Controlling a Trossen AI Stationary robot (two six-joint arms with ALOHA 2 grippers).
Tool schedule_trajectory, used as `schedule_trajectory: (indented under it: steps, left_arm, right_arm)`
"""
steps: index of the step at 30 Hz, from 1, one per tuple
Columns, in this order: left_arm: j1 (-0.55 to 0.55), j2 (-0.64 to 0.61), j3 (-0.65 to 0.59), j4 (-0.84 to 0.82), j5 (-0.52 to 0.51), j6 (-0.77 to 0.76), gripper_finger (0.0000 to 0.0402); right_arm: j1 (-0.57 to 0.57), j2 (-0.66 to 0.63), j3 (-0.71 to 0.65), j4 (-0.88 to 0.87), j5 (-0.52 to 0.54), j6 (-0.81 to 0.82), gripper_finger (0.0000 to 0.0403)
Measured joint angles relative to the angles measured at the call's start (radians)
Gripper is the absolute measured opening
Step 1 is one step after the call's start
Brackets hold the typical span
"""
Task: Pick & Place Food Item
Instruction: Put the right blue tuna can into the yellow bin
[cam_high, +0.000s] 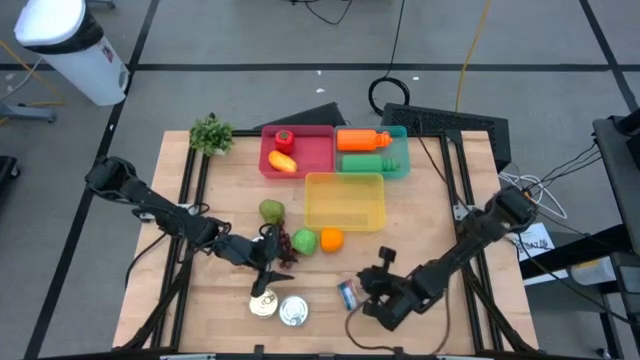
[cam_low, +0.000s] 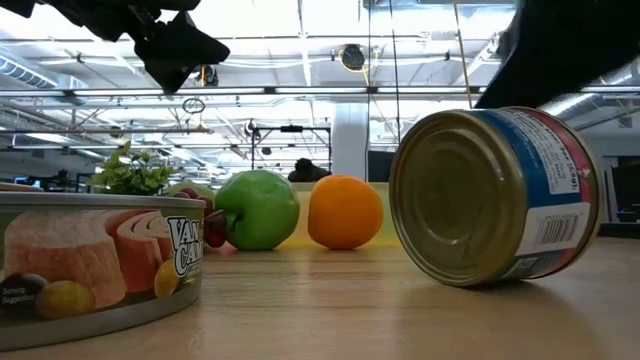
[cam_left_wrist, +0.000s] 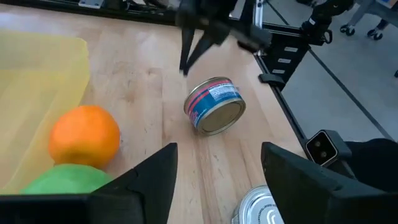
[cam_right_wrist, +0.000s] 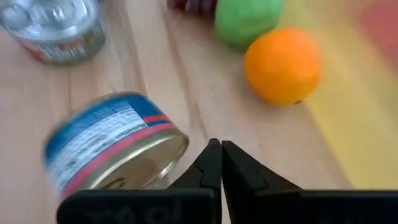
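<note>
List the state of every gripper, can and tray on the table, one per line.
Left gripper: open, empty, above the table.
Right gripper: shut, empty, beside the blue can.
Blue can: tipped on its side.
Two silver cans: upright.
Yellow tray: empty.
Red tray: holds food.
Green tray: holds two bottles.

Blue-and-red-labelled can (cam_right_wrist: 115, 149), orange fruit (cam_right_wrist: 283, 65)

Three cans (cam_high: 348, 294), three bins (cam_high: 344, 200), one orange (cam_high: 331, 239), one green apple (cam_high: 305, 241), one plant (cam_high: 211, 134)
</note>
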Motion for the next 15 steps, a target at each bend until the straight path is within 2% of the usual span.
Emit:
schedule_trajectory:
  steps: [2,5,8,12,15]
  left_arm:
    - [0.000,0.000,0.000,0.000,0.000,0.002,0.0241]
    - [0.001,0.000,0.000,-0.001,0.000,0.004,0.0241]
    - [0.001,0.000,0.000,0.000,0.000,0.016,0.0241]
    - [0.001,0.000,0.000,-0.001,0.000,0.022,0.0241]
    - [0.001,0.000,0.000,-0.002,0.000,0.023,0.0241]
  right_arm:
    - [0.022,-0.029,0.000,0.040,0.058,0.011,0.0000]
    - [0.041,-0.041,0.000,0.194,0.115,-0.001,0.0000]
    - [0.038,-0.032,0.000,0.407,0.112,-0.195,0.0006]
    - [0.005,-0.019,0.000,0.699,0.002,-0.457,0.0037]
    - [-0.017,-0.021,0.000,0.870,-0.096,-0.587,0.0075]
